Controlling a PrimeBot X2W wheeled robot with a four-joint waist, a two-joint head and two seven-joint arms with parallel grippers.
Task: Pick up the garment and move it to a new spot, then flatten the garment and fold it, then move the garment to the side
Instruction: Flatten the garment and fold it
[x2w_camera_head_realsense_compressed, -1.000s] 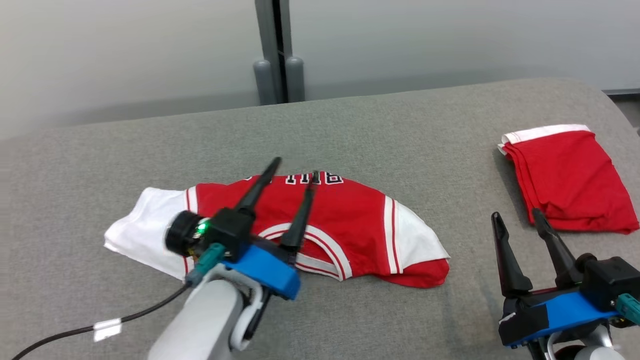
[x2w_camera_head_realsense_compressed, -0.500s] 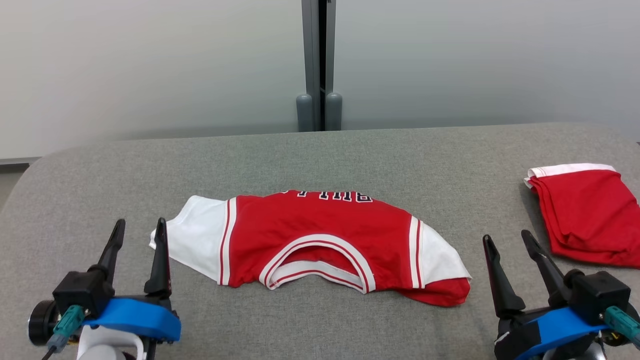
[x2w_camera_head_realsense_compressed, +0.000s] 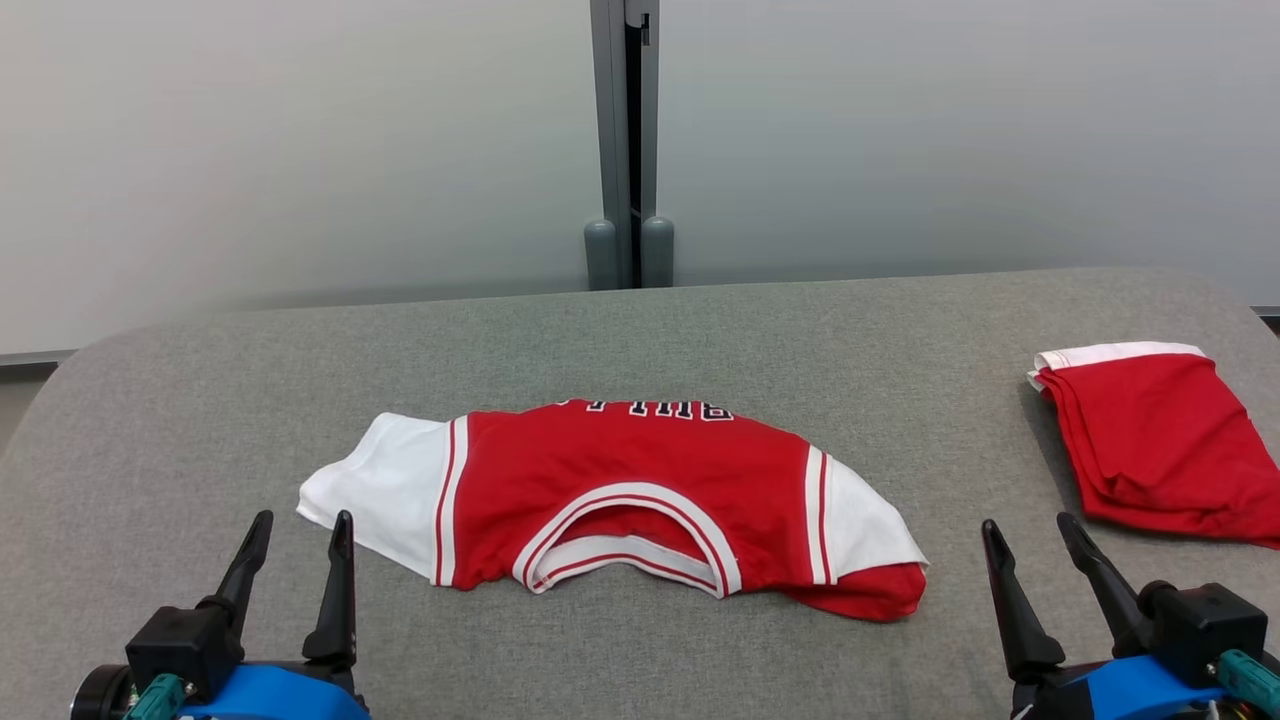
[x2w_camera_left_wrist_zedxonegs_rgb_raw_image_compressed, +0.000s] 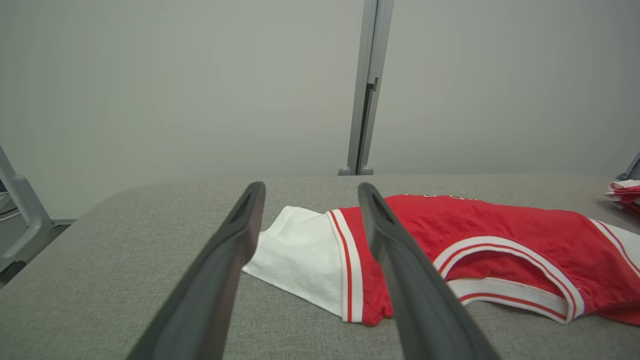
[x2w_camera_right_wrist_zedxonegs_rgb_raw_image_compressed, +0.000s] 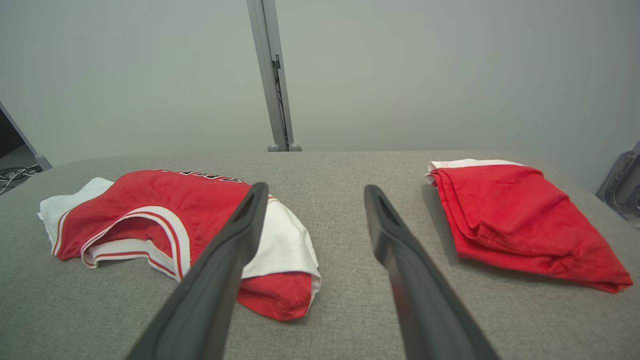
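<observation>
Two wide-spread, empty pincers, left pincer (x2w_camera_head_realsense_compressed: 302, 520) just beside garment (x2w_camera_head_realsense_compressed: 620, 480), right pincer (x2w_camera_head_realsense_compressed: 1028, 524) near it, neither touching it

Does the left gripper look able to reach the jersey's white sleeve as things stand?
Probably yes: the left gripper is open, with only bare grey tabletop between it and the jersey's white sleeve.

left end effector (x2w_camera_head_realsense_compressed: 303, 517) / right end effector (x2w_camera_head_realsense_compressed: 1026, 520): black fingers (x2w_camera_head_realsense_compressed: 330, 590) | blue mounts (x2w_camera_head_realsense_compressed: 270, 692) | teal plugs (x2w_camera_head_realsense_compressed: 1240, 672)

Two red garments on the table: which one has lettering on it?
The jersey in the middle, with white sleeves and a striped collar; dark letters run along its far edge. The folded garment at right bears none.
</observation>
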